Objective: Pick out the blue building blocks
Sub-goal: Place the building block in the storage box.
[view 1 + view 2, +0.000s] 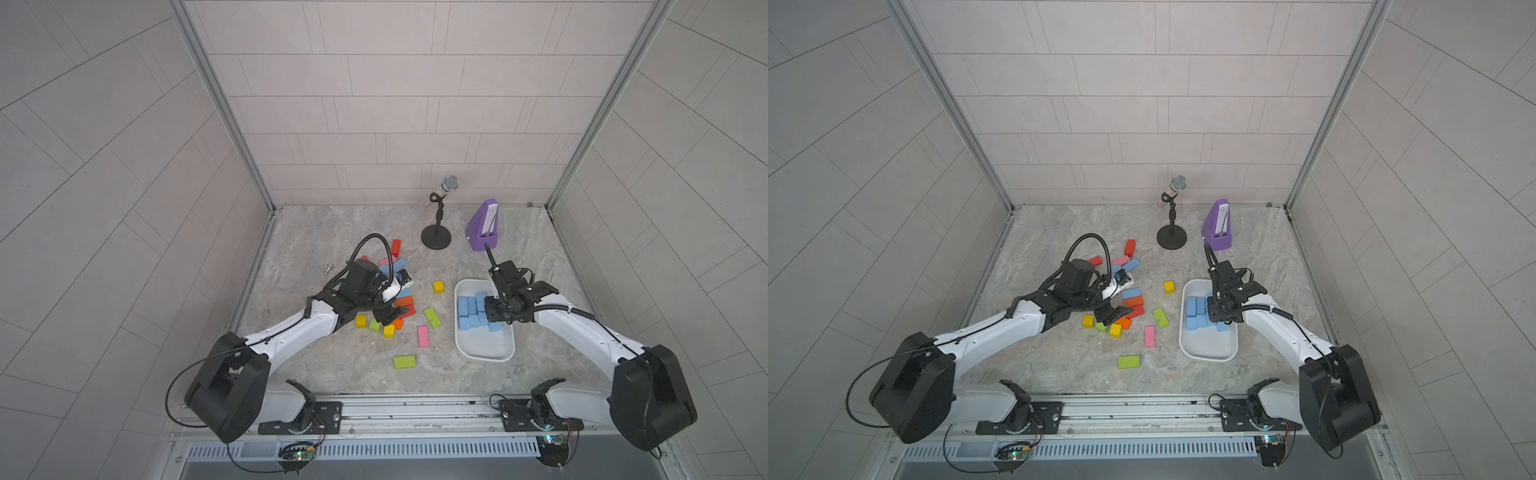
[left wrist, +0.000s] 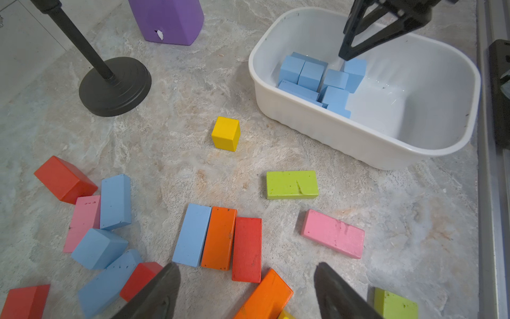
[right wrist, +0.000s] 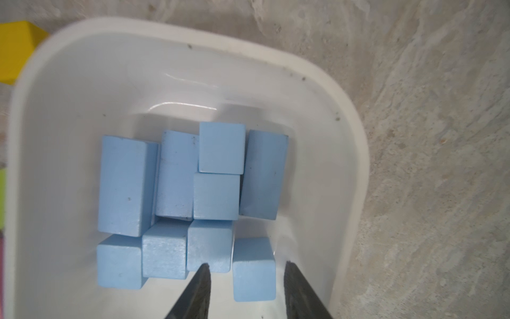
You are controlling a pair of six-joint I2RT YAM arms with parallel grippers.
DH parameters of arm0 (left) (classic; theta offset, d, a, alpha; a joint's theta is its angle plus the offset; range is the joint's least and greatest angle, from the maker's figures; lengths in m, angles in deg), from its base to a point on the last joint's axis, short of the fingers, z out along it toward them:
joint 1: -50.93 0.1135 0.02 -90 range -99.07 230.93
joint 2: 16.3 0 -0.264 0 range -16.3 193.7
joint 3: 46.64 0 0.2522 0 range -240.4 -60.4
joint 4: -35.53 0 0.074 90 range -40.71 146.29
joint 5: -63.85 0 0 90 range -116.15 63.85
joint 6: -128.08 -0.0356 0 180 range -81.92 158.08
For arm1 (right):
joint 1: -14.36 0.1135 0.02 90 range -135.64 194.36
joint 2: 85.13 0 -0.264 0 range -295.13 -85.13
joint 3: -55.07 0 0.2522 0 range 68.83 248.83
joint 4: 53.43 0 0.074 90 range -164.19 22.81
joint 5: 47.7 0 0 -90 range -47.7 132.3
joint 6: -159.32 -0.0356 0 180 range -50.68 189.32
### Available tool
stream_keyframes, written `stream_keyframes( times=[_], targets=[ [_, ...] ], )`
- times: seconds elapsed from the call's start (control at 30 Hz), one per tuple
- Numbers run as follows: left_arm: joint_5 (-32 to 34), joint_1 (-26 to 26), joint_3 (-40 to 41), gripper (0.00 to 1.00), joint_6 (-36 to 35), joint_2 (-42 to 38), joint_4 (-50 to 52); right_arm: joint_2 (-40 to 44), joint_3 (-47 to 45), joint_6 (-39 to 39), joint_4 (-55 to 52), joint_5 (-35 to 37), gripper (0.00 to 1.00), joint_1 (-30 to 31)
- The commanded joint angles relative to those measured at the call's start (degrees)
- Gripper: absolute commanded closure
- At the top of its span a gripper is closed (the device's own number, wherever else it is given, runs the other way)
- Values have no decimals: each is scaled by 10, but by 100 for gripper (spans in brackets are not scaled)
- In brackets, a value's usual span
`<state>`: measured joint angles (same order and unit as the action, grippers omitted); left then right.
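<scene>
Hiding some blue building blocks (image 1: 467, 309), right end effector (image 3: 246, 263) overhead

Microphone stand (image 1: 436, 238) up at twelve o'clock on the marble table (image 1: 353, 374), purple metronome (image 1: 482, 226) near it at one. White tub (image 1: 484, 347) sits at three, yellow cube (image 1: 438, 286) just off its ten, green brick (image 1: 404, 361) down at six, screw (image 1: 328, 269) out at ten.

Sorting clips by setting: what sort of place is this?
Likely a robot lab test cell: panelled walls on aluminium posts enclose the table, and two robot arms are mounted on a front rail.
</scene>
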<state>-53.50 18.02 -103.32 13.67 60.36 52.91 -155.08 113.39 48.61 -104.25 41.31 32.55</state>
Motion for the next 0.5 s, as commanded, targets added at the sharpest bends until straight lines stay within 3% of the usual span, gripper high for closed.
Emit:
stream_keyframes(
  times=[0.0, 0.3, 0.47],
  targets=[
    [26, 8, -23, 18, -3, -7, 17, 49, -20, 11, 32, -47, 55, -2],
    [63, 111, -113, 20, 41, 75, 112, 178, -119, -18, 202, -126, 55, -2],
    [57, 155, -186, 23, -71, 141, 181, 188, -126, -13, 213, -139, 55, -1]
  ],
)
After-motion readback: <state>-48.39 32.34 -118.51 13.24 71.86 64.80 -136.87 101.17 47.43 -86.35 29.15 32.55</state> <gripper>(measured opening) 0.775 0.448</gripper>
